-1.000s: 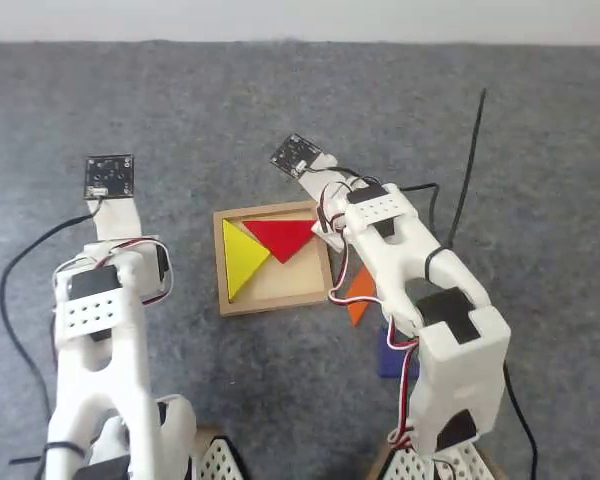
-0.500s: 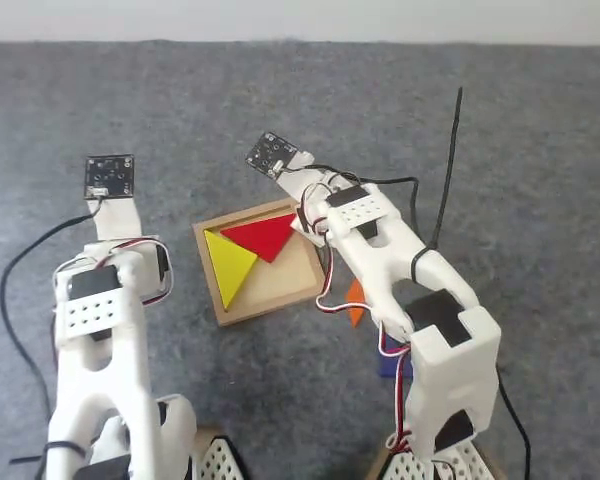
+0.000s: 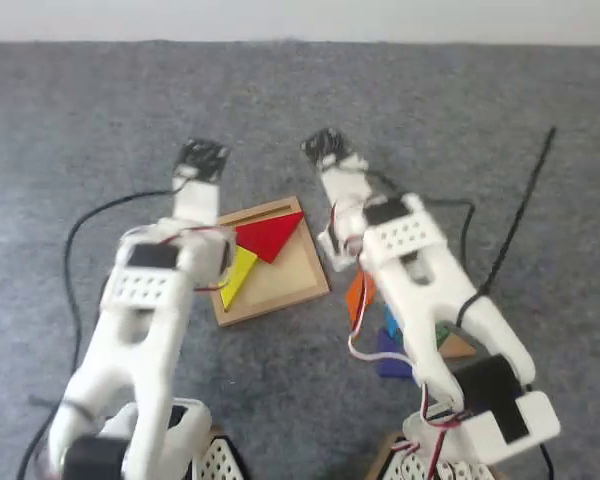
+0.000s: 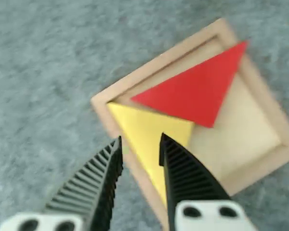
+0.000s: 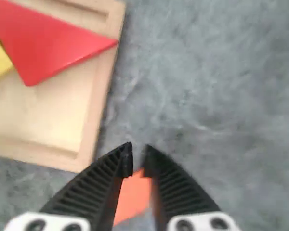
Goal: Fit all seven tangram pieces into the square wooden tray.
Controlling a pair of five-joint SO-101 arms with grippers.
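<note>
The tray (image 3: 290, 282) lies skewed on the grey desk (image 3: 500, 110). In it lie a red piece (image 3: 270, 235) and a yellow piece (image 3: 237, 278), touching each other. The left jaws hang over the yellow piece and the tray rim, and they are apart. The right jaws are only a crack apart and hold nothing. They hang over the orange piece (image 5: 135, 195), which lies flat on the desk just beside the tray. More pieces (image 3: 388, 350) lie near it.

The pieces look thin, stiff, light and smooth, so I think they may slip. Best to pinch the orange one by two side edges. The tray looks light too and may slide if bumped.
</note>
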